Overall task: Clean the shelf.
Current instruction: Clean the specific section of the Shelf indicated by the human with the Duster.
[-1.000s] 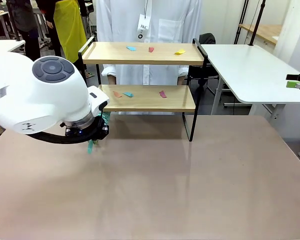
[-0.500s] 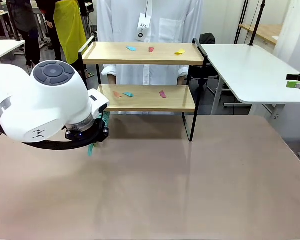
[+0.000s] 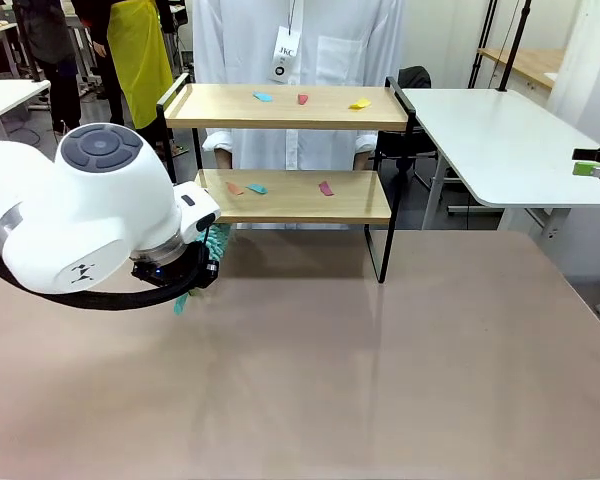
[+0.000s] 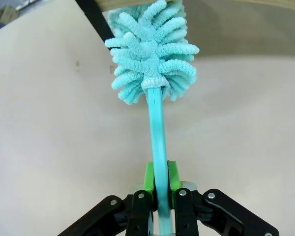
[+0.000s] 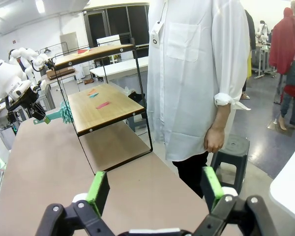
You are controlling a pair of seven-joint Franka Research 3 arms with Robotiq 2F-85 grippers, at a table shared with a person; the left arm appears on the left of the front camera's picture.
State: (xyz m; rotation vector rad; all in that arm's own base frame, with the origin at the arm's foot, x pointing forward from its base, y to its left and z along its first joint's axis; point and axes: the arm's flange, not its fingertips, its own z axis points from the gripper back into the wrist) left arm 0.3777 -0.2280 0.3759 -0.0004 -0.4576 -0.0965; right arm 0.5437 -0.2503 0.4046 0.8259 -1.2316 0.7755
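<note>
Shelf (image 3: 220, 108) in the upper middle of the front view, at the far edge of the tabletop (image 3: 380, 360): two pale wood-grain boards in a thin black metal frame with raised rails at the sides. On the top board, small scraps in blue (image 3: 263, 97), red (image 3: 302, 99) and yellow (image 3: 360, 103); on the lower board, orange (image 3: 234, 188), teal (image 3: 256, 188) and dark red (image 3: 325, 187). Seen again left of centre in the right wrist view (image 5: 103, 105). Just below the lower board's left corner, a duster (image 4: 152, 54) with a fluffy turquoise chenille head and a smooth turquoise stick, its strands reaching up to the wood edge; contact not clear. Left gripper (image 4: 158, 177) at the bottom middle of its own view, green pads (image 4: 149, 177) pressed narrow against the stick. Right gripper (image 5: 155, 189) at the bottom of its view, jaws spread wide, nothing between them. Tabletop matte, beige-pink, smooth. Behind the shelf a person in a white coat (image 3: 300, 50) with a hanging badge (image 3: 287, 47), print too small to read. To the right a white table (image 3: 500, 140); in the right wrist view a dark stool (image 5: 228, 147) on a grey floor.
</note>
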